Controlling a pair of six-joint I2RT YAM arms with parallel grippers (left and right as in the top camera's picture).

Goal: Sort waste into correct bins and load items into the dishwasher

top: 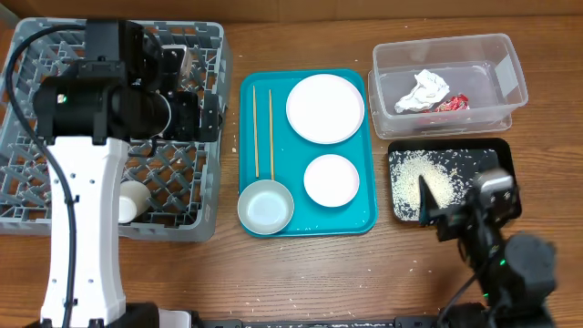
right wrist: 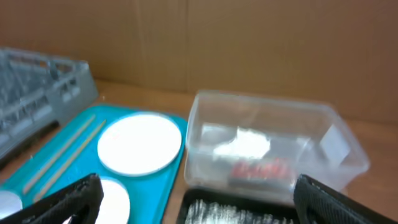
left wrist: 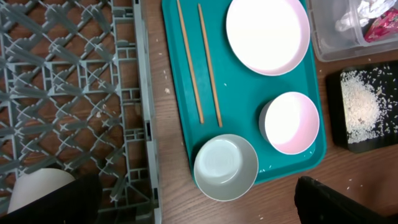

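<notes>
Your left fingers [top: 211, 115] and right fingers [top: 435, 217] gape wide, empty: napkin [top: 426, 89], wrapper [top: 453, 103], rice [top: 424, 173] binned right of the teal tray [top: 282, 164], so its plate [top: 325, 107], pale bowl [top: 330, 179], grey-blue bowl [top: 265, 207], chopsticks [top: 262, 132] await the dish rack [top: 173, 182].

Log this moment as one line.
waste: napkin, red wrapper in clear tub, rice in black tray | dish rack: white cup | teal tray: plate, small pale bowl, grey-blue bowl, chopsticks | left tool, right tool open, empty

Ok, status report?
Left gripper, right gripper open. Napkin, wrapper in tub, rice in black tray. Cup in rack; plate, bowls, chopsticks on teal tray. Nothing blocking.
</notes>
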